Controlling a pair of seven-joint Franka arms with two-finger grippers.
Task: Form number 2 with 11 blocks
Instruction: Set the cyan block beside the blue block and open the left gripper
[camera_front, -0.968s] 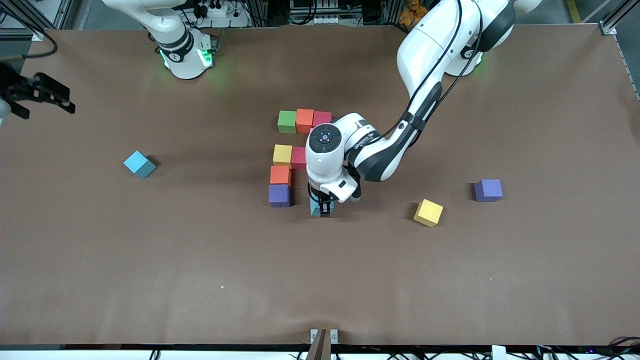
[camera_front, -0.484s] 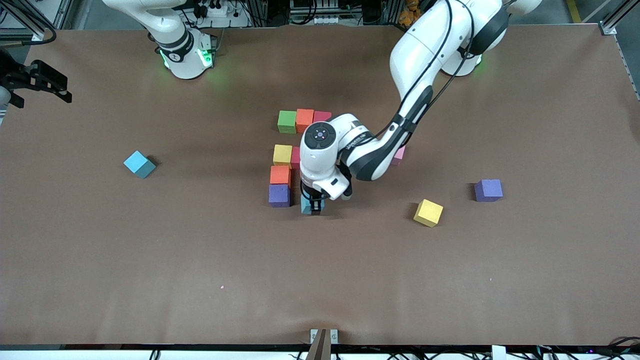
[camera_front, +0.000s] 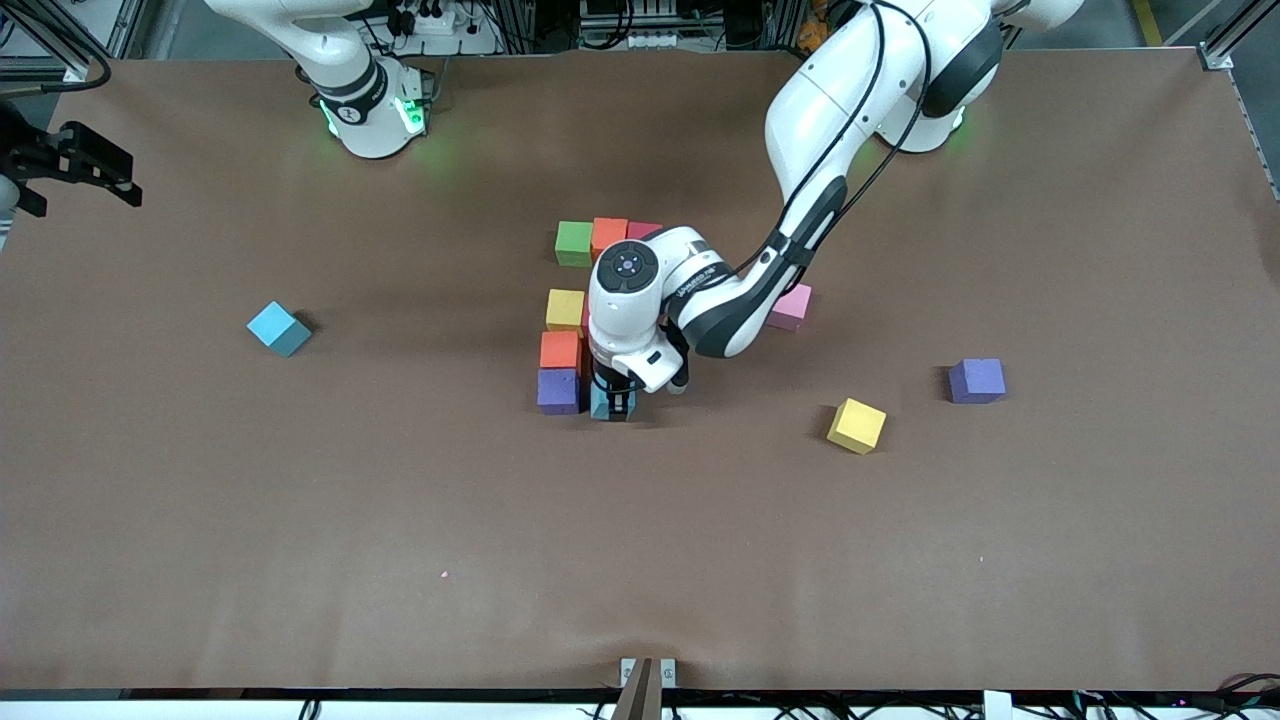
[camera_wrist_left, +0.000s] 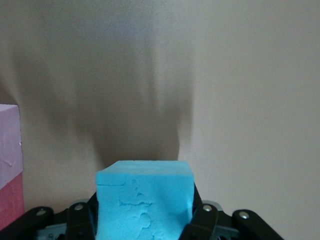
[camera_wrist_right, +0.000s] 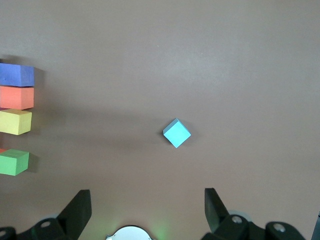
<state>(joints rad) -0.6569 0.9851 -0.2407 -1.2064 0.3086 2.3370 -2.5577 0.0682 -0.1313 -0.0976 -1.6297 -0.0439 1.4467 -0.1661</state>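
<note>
My left gripper (camera_front: 612, 401) is shut on a light blue block (camera_front: 603, 404), low at the table and close beside the purple block (camera_front: 558, 390). The left wrist view shows this block (camera_wrist_left: 144, 200) between the fingers. The partial number 2 holds green (camera_front: 574, 243), orange (camera_front: 608, 236) and red (camera_front: 646, 229) blocks in its top row, then yellow (camera_front: 565, 309), orange (camera_front: 560, 350) and purple; my arm hides part of it. My right gripper (camera_front: 70, 172) is open and empty at the right arm's end of the table, waiting; it also shows in the right wrist view (camera_wrist_right: 147, 210).
Loose blocks lie about: light blue (camera_front: 279, 328) toward the right arm's end, also in the right wrist view (camera_wrist_right: 176, 133); pink (camera_front: 792, 306), yellow (camera_front: 856, 425) and purple (camera_front: 976, 380) toward the left arm's end.
My left gripper has carried the light blue block toward the purple block until it sits beside it. The arm's shift uncovered the pink block. The right gripper barely moved.
</note>
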